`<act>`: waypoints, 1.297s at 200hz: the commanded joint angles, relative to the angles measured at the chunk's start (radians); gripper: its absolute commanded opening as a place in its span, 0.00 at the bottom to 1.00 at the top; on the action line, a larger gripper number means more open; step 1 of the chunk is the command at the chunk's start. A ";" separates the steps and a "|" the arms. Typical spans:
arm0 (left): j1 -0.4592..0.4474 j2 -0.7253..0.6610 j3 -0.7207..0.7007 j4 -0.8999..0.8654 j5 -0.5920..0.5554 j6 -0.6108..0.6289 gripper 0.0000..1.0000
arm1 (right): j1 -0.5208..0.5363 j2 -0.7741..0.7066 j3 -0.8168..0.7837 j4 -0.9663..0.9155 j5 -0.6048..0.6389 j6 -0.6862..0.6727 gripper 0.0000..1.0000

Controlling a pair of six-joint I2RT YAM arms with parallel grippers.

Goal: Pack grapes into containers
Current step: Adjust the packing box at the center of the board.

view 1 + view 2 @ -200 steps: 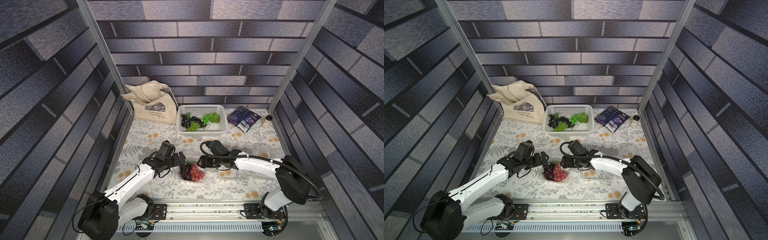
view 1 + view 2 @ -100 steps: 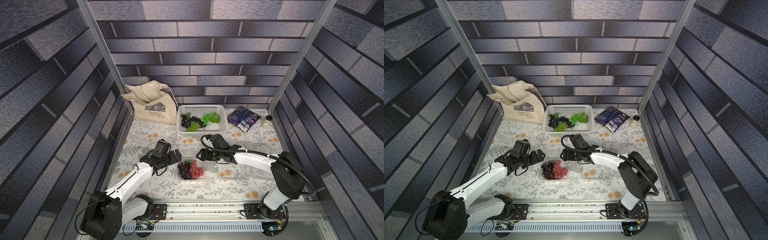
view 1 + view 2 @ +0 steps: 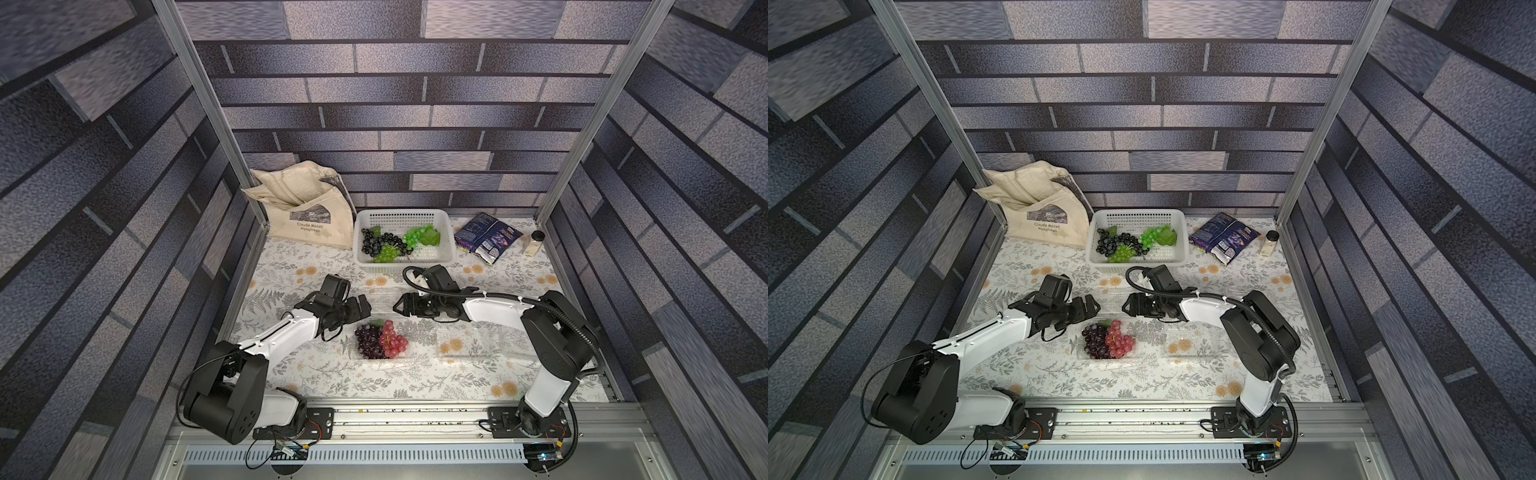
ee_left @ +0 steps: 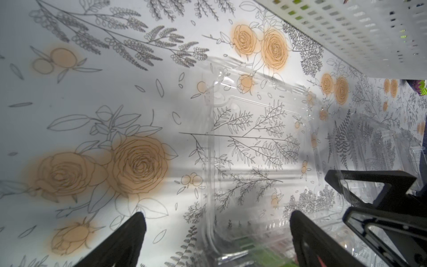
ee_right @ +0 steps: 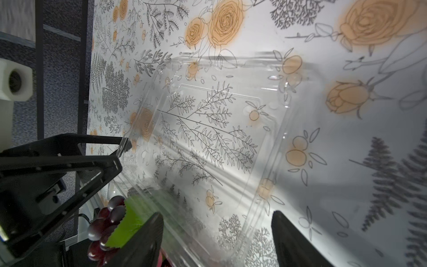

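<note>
A clear container (image 3: 412, 351) in mid-table holds dark purple and red grapes (image 3: 381, 340) with a green leaf. Its hinged lid (image 3: 384, 296) lies open and flat on the far side. My left gripper (image 3: 366, 305) and right gripper (image 3: 398, 305) face each other just above that lid, both open and holding nothing. The left wrist view shows the lid (image 4: 254, 143) between my open fingers (image 4: 129, 235). In the right wrist view the lid (image 5: 219, 129) spans my open fingertips (image 5: 285, 231), with red grapes (image 5: 104, 222) at the edge. A second, empty container (image 3: 469, 340) sits to the right.
A white perforated basket (image 3: 405, 218) at the back holds dark and green grape bunches (image 3: 388, 245). A cream tote bag (image 3: 307, 212) stands at back left. A dark snack packet (image 3: 486, 237) and a small jar (image 3: 535, 243) lie at back right.
Both grippers have drawn back from beside the grapes toward the basket side and now hover over the open lid. The right jaws have widened slightly.
</note>
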 commanded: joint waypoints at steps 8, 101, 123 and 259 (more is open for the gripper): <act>0.002 0.046 0.043 0.051 0.015 0.005 0.99 | -0.010 0.025 0.034 0.078 -0.034 -0.013 0.76; 0.000 0.140 0.113 0.135 0.065 -0.006 0.98 | -0.022 0.056 0.032 0.192 -0.077 0.013 0.75; -0.001 0.118 0.114 0.135 0.070 -0.006 0.98 | -0.022 0.035 0.015 0.215 -0.077 0.021 0.75; -0.004 -0.003 0.125 0.072 0.050 0.005 0.99 | -0.023 -0.053 -0.039 0.258 -0.077 0.033 0.74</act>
